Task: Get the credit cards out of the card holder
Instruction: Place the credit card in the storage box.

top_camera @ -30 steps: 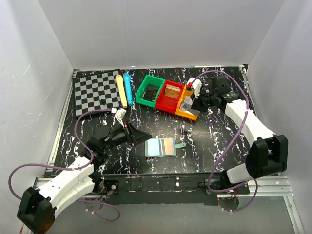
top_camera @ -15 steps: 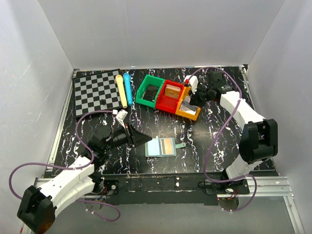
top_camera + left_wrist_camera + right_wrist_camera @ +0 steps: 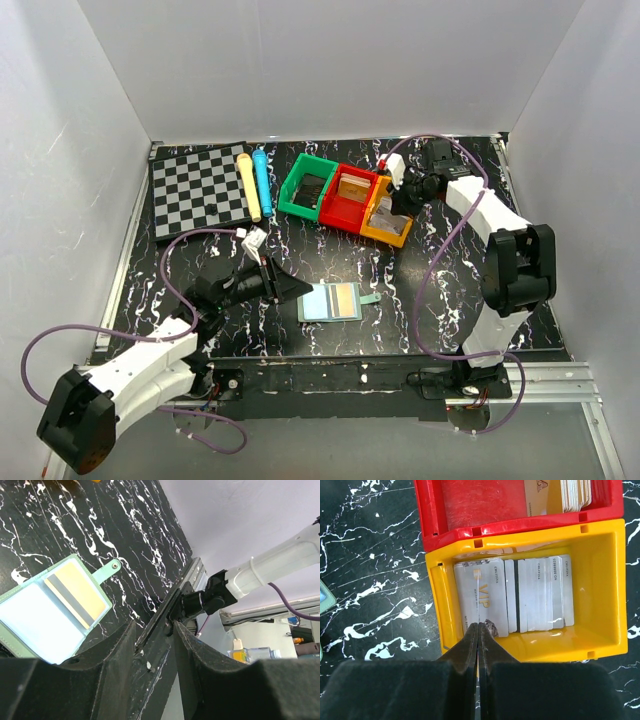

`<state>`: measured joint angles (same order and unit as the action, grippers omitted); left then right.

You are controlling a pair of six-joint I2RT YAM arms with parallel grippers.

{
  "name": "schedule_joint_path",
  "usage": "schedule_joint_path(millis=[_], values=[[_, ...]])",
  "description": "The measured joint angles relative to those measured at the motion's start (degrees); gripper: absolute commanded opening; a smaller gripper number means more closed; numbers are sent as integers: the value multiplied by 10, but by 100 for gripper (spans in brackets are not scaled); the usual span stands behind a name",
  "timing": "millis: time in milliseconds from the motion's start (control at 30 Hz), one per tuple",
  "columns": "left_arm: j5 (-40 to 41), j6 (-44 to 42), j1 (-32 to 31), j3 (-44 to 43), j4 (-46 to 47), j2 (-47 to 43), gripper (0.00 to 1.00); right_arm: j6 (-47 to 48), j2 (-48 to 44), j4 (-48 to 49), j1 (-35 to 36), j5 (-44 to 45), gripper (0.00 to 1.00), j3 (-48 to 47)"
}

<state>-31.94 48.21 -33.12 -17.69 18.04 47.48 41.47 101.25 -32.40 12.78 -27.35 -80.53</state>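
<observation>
Top external: the card holder [image 3: 318,303] lies open on the desk [image 3: 450,290], a tan credit card [image 3: 343,298] inside. Left gripper [image 3: 303,288], jaws apart and empty, hovers beside it; right gripper [image 3: 478,627], jaws together, hangs over the orange bin [image 3: 390,237]. Next, likely: slide that card out.

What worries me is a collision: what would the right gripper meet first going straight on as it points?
Probably the silver VIP card in the yellow bin: the right gripper, jaws shut, points down at its near end. Its height above is unclear.
</observation>
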Motion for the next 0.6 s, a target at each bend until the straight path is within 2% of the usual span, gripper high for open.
schedule_joint_path(millis=[600], values=[[-12,2,0,0,9,30,36,25,22,-16,11,-2,1,6]])
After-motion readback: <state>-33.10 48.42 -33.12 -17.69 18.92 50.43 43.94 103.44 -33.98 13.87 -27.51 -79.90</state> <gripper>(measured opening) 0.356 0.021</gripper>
